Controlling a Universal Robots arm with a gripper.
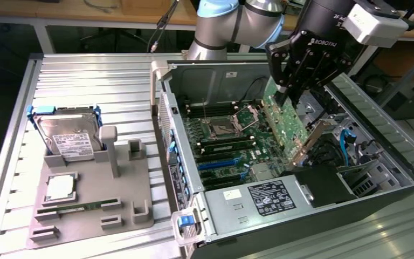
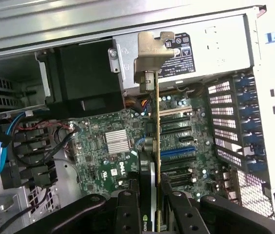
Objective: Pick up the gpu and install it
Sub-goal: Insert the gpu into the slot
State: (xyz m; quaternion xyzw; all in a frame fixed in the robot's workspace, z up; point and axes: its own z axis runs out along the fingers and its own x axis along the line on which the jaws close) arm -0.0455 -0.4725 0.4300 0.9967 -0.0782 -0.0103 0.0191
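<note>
The gpu (image 1: pixel 290 123), a thin green-tan circuit card with a silver bracket at its lower end, hangs tilted inside the open computer case (image 1: pixel 379 135), above the motherboard (image 1: pixel 225 143). My gripper (image 1: pixel 293 93) is shut on the card's upper edge. In the wrist view the gpu (image 2: pixel 157 146) appears edge-on between my black fingers (image 2: pixel 125 210), with its bracket (image 2: pixel 149 53) at the far end near the power supply (image 2: pixel 195 53). The card hovers over the expansion slots (image 2: pixel 176 152), apart from them.
On the exterior view's left, a grey holder (image 1: pixel 84 216) carries a hard drive with blue rails (image 1: pixel 67 135), a processor (image 1: pixel 60 186) and a green memory stick (image 1: pixel 77 207). Cables (image 1: pixel 347 143) and the drive bays crowd the case's right side.
</note>
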